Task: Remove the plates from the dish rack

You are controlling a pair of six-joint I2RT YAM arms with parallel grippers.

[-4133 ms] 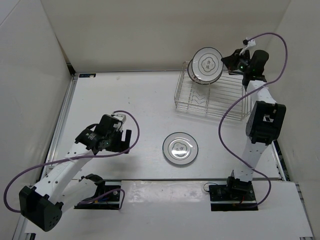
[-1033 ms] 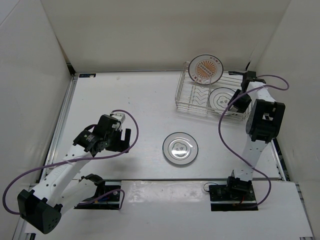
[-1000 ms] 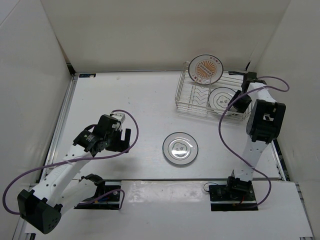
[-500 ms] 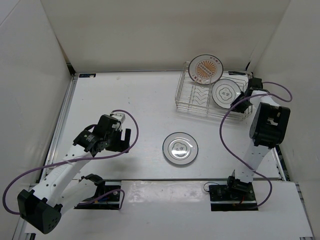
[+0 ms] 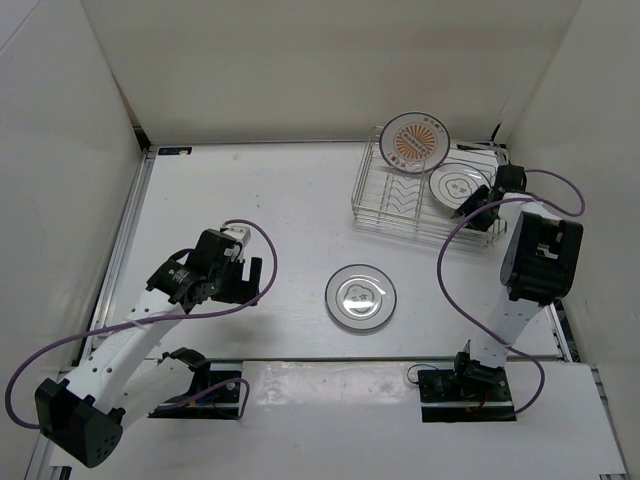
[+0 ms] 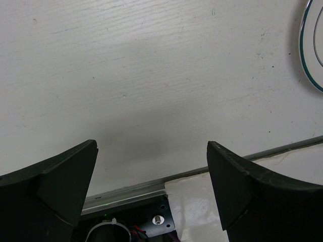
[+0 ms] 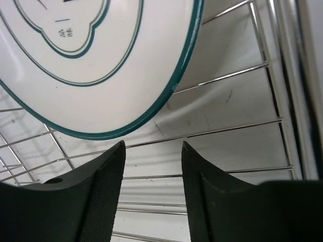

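Observation:
The dish rack [image 5: 385, 205] stands at the back right. An orange-centred plate [image 5: 417, 143] stands upright at its far edge. A second white plate [image 5: 457, 184] with a teal rim leans tilted in the rack's right half. My right gripper [image 5: 474, 208] is low at that plate's near right edge, jaws open. In the right wrist view the plate [image 7: 101, 60] hangs just above the fingertips of my right gripper [image 7: 153, 146], with only the dish rack's wires [image 7: 227, 126] between them. A third plate [image 5: 360, 297] lies flat mid-table. My left gripper [image 5: 235, 280] hovers open over bare table.
The enclosure's right wall runs close beside the rack and my right arm. In the left wrist view my left gripper [image 6: 151, 146] looks down on the table's near metal rail [image 6: 126, 189], and the flat plate's rim [image 6: 309, 50] shows at the top right.
The white plate in the rack went from being held above the rack's back edge to leaning in the rack's right half. My right gripper shifted down and toward the near side with it. The left arm held still.

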